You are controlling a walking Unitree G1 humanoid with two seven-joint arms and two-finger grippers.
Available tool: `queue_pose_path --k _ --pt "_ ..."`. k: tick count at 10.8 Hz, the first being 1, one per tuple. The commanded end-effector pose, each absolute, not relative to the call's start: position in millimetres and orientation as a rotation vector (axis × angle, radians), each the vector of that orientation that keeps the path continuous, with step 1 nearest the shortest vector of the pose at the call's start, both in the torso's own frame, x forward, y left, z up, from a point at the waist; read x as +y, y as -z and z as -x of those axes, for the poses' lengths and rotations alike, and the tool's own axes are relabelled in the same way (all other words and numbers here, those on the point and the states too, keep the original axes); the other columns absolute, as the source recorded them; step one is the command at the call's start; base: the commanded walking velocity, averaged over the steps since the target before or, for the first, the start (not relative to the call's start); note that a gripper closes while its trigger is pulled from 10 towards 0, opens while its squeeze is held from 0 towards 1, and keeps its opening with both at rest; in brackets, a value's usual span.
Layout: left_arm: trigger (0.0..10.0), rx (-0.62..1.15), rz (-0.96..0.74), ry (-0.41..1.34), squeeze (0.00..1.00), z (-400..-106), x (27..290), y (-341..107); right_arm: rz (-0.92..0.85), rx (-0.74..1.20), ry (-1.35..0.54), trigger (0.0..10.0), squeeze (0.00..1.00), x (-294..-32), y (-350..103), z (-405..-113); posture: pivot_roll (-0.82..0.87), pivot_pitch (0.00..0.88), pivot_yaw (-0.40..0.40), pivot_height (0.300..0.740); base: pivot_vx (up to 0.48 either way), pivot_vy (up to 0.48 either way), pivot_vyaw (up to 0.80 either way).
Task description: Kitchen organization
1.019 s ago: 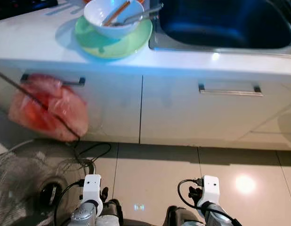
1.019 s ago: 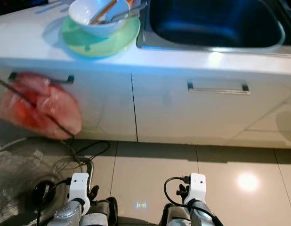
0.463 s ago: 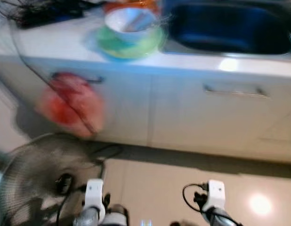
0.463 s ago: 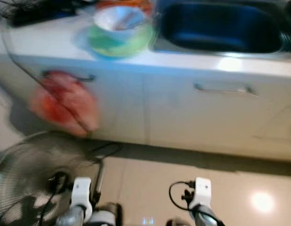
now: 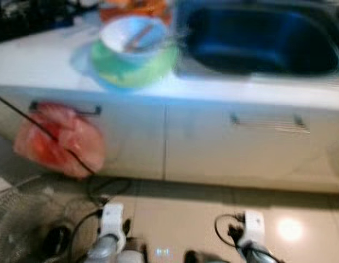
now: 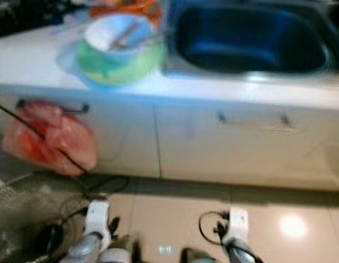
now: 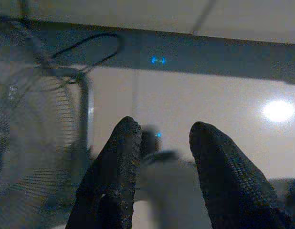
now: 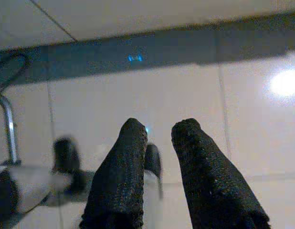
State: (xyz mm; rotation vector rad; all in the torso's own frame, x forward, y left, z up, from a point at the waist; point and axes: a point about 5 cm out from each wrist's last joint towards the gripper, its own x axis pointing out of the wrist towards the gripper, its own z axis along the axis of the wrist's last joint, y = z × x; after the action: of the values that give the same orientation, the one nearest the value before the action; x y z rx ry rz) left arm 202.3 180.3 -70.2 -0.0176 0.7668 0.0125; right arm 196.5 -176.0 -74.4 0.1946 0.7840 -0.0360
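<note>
A white bowl [image 5: 132, 37] holding chopsticks and a utensil stands on a green plate [image 5: 134, 64] on the white counter [image 5: 38, 66], just left of the dark steel sink [image 5: 257, 38]. Both arms hang low in front of the cabinet, above the tiled floor. My left gripper [image 7: 162, 129] is open with nothing between its fingers and points at the floor beside a fan. My right gripper [image 8: 159, 126] is open by a narrow gap, also empty, over the floor tiles. The head views are blurred.
A red plastic bag [image 5: 57, 139] hangs from the left cabinet handle [image 5: 65, 108]. A black cable [image 5: 106, 186] trails down to a standing fan [image 5: 32, 224] at the lower left. White cabinet doors [image 5: 252, 148] face me. An orange item [image 5: 134, 8] sits behind the bowl.
The whole picture shifted and blurred as the camera moved. The bowl, plate and bag kept their places on the counter and cabinet. Both arms still hang low.
</note>
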Motion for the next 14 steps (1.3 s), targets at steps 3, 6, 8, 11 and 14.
queue_pose_path --k 3,6,8,11,14 --pt "10.0 0.800 0.037 -0.024 0.00 -191.9 183.1 75.7 -0.209 0.815 0.024 10.0 0.00 -168.9 79.7 -187.8 0.06 0.251 -0.010 0.740 0.099 0.000 0.00" --pt "10.0 0.794 0.040 -0.021 0.00 -192.9 183.0 75.0 -0.210 0.818 0.027 10.0 0.00 -169.0 80.1 -187.2 0.05 0.253 -0.010 0.740 0.000 0.000 0.00" --pt "10.0 0.792 0.040 -0.020 0.00 -192.2 182.6 75.3 -0.207 0.817 0.026 10.0 0.00 -169.3 80.0 -187.1 0.06 0.252 -0.010 0.740 0.000 0.000 0.00" --pt "10.0 0.748 0.031 -0.044 0.00 -196.4 186.4 71.3 -0.199 0.797 0.034 10.0 0.00 -173.9 78.3 -188.7 0.06 0.254 -0.011 0.740 0.000 0.000 0.00" --pt "10.0 0.598 -0.092 -0.094 0.00 -197.8 216.4 57.2 0.015 0.720 0.151 10.0 0.00 -226.3 70.0 -179.6 0.05 0.272 -0.019 0.740 0.000 0.000 0.00"
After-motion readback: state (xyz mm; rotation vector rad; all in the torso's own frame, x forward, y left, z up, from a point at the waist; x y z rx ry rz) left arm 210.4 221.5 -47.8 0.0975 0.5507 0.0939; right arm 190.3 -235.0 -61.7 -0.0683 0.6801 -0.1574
